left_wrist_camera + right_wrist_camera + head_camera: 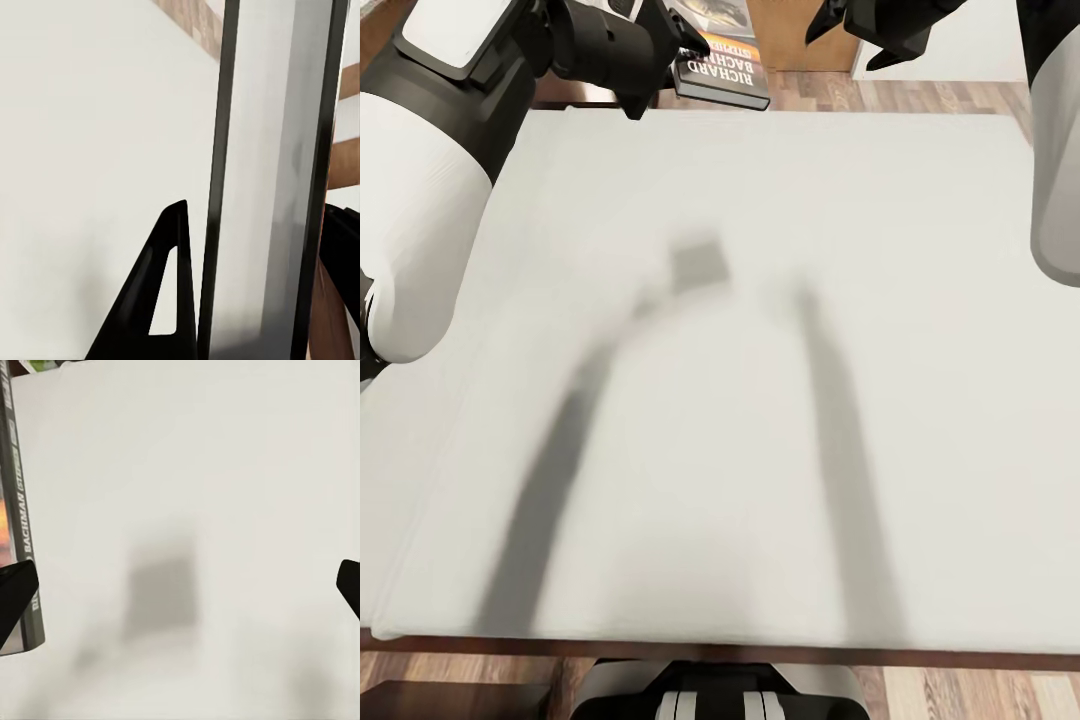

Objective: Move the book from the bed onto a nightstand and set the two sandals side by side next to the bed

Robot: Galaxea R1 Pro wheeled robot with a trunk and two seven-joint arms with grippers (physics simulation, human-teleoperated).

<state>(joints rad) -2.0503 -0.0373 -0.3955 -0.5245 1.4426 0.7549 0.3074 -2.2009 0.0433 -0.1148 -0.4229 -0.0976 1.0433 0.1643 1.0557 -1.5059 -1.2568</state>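
Off-white mattress of the bed (760, 400) lies bare beneath the robot's head camera, crossed only by soft grey shadows of the 2 arms and of a small square shape between them. Dark frame wood edges the mattress at the near side, where the robot's trunk stands.

At the far edge, the left end effector (660, 70) grips the book (725, 70), lifted clear of the mattress, with the wood-plank floor (920, 95) beyond it; the white author's lettering and orange band read clearly from above. The left wrist view shows the volume edge-on, pages pale between dark covers, 1 black finger (161, 292) pressed to its side. The right end effector (875, 30) hangs spread and empty, near the book; its camera catches the book's spine at the margin and both dark fingertips (15, 596) well apart.

Judged from this, the carry to a nightstand is under way, and it would go best with the grip kept firm and the book level, since a thick hardcover held near 1 end may pivot or slip. A patch of dark reddish wood (575, 92) shows just past the mattress under the left arm; whether it is a nightstand cannot be told. Nothing stands between the book and that side. No sandals appear.
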